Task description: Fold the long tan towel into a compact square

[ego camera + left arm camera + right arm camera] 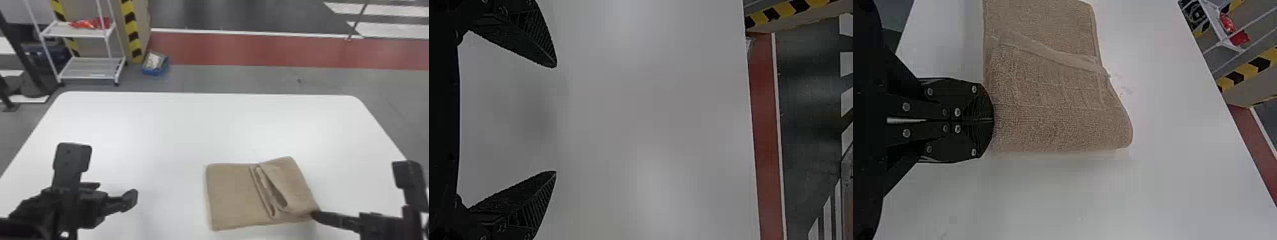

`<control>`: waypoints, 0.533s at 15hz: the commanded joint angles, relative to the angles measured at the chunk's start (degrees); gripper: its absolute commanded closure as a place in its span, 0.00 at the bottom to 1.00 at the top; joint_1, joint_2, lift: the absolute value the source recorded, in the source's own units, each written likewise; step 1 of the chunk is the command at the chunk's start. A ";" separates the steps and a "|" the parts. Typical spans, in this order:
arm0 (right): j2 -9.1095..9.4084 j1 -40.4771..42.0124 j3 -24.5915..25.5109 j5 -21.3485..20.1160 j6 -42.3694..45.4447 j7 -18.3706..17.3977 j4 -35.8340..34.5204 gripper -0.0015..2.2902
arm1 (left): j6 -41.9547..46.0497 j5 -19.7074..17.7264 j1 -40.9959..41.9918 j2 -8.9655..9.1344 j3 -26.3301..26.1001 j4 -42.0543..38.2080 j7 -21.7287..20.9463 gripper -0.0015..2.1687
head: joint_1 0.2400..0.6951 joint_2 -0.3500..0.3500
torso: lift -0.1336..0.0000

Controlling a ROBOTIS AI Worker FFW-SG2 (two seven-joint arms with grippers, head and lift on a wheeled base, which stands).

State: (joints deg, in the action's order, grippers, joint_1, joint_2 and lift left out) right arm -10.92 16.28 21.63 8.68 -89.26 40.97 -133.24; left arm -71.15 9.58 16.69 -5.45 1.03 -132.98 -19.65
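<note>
The tan towel lies folded right of centre near the table's front, with a flat left part and a loose, gaping fold on its right. In the right wrist view, the layered towel has a slanting hem across it. My right gripper is at the towel's near right corner. Its fingers are together in the right wrist view, and the right gripper has its tips at the towel's edge; whether cloth is pinched cannot be told. Left of the towel, apart from it, my left gripper stands open; between the left gripper's fingers is bare space.
The white table extends beyond the towel on all visible sides. Past its far edge stand a wheeled white rack and a blue box on the floor.
</note>
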 commanded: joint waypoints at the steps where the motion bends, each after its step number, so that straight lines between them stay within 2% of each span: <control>1: 0.55 -3.45 -2.04 -1.92 -0.82 -0.36 2.02 0.91 | 0.00 0.00 0.18 0.00 0.11 0.00 0.05 0.06 | 1.00 0.42 | 0.07; 5: 2.31 -7.84 -4.32 -4.03 -0.82 -3.26 4.75 0.91 | 0.00 0.00 0.27 0.08 0.02 0.00 -0.03 0.06 | 1.00 0.44 | 0.07; 8: 2.57 -12.41 -5.99 -7.81 -0.82 -3.97 7.82 0.91 | 0.00 0.09 0.36 0.08 0.02 -0.18 0.05 0.06 | 1.00 0.45 | 0.07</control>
State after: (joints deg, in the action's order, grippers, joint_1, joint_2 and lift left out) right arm -8.48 5.99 16.41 2.80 -89.26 37.03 -127.00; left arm -71.14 9.62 16.98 -5.36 1.05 -133.07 -19.61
